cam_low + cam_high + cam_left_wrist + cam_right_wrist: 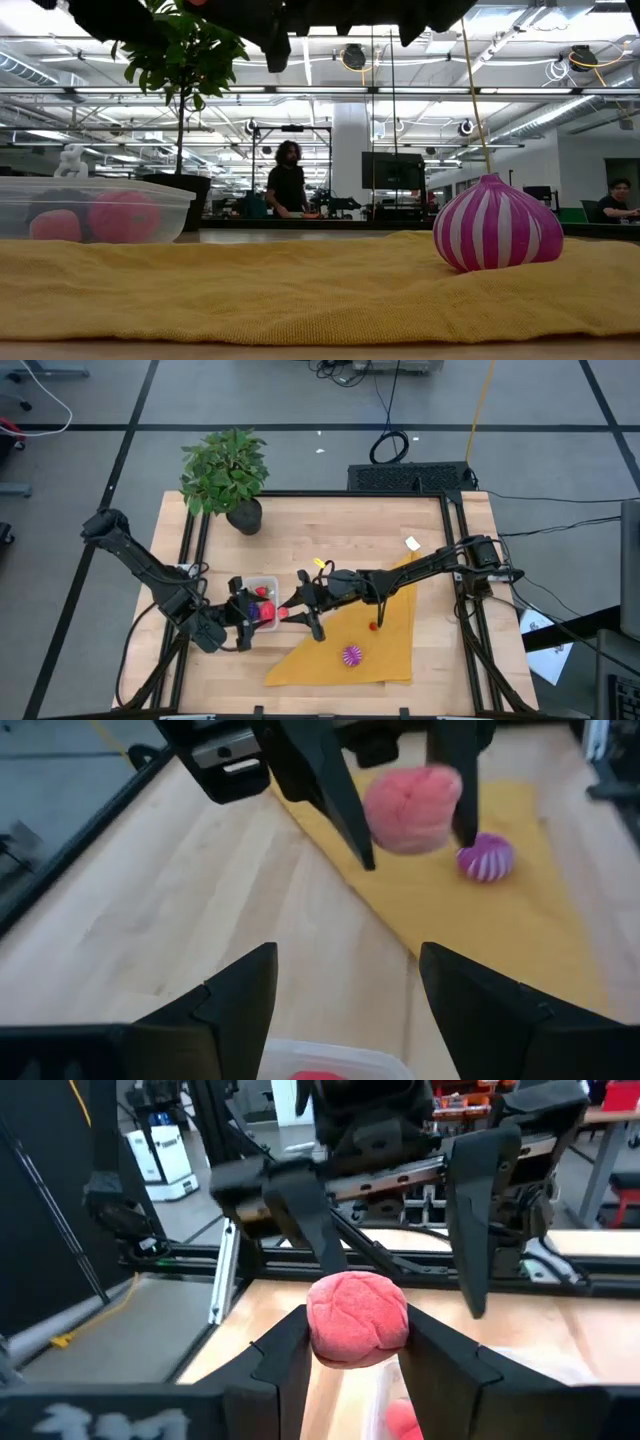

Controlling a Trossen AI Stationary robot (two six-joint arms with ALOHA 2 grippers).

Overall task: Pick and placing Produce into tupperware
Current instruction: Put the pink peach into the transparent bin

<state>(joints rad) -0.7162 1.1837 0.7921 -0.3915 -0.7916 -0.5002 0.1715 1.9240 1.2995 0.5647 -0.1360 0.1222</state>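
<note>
The clear tupperware (266, 588) stands on the wooden table and holds red, pink and purple produce (122, 216). My right gripper (291, 612) reaches in from the table's right and is shut on a pink bumpy fruit (357, 1320), just right of the box. My left gripper (345, 985) is open at the box's near-left side, its fingers pointing toward the right gripper, and touches nothing. A purple-and-white striped vegetable (352, 655) and a tiny red piece (374, 625) rest on the yellow cloth (385, 650). My right gripper pinches the pink fruit by its two opposite sides (322, 1330), one finger (285, 1360) on each. The fingers come roughly level from the table's right. The fruit (412, 808) sits lifted clear over the bare wood, beside the box.
A potted leafy plant (225, 470) stands at the far left corner of the table. A small white piece (412, 543) lies on the bare wood beyond the cloth. A black frame (455, 560) borders the table. People stand in the room behind.
</note>
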